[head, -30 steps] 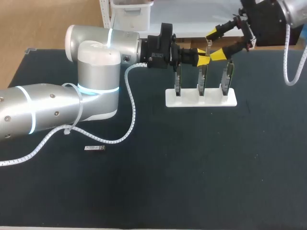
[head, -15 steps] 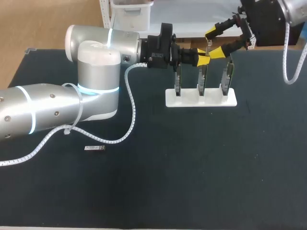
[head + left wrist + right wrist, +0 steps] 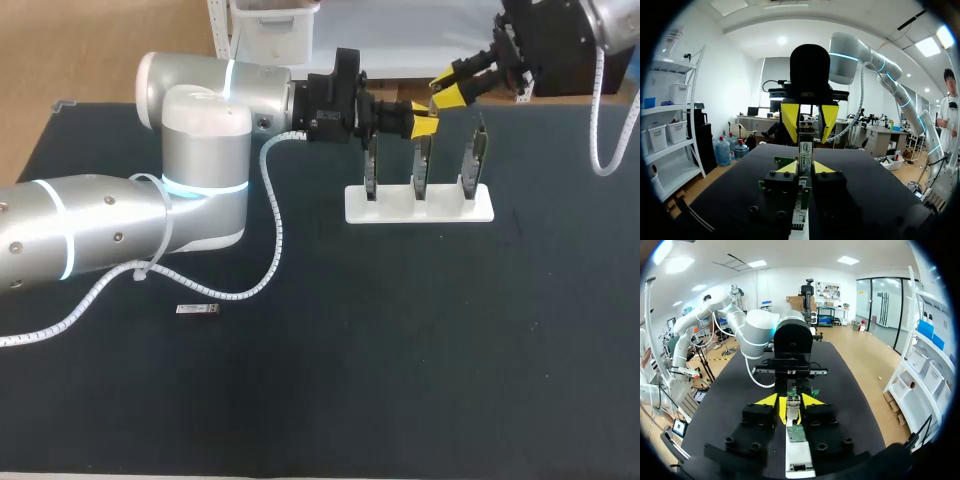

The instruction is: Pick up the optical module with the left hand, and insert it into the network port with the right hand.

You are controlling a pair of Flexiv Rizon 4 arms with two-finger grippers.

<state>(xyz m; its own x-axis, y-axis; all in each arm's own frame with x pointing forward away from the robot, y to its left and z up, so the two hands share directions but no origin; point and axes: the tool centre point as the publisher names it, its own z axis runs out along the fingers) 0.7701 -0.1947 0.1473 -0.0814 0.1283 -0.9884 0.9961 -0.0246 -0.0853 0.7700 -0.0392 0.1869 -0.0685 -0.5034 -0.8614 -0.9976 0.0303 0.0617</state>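
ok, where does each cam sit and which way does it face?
Head: above, behind, facing down on the table; left arm, right arm show.
Left wrist: looks along the left fingers toward the right fingers.
Right wrist: looks the opposite way; right fingers, left arm show.
Shared: both wrists see the module between the fingers.

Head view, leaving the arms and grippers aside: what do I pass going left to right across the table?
Loose module lying flat → left upright board → middle upright board → right upright board, all three standing in one white stand → the right arm's white coiled cable.
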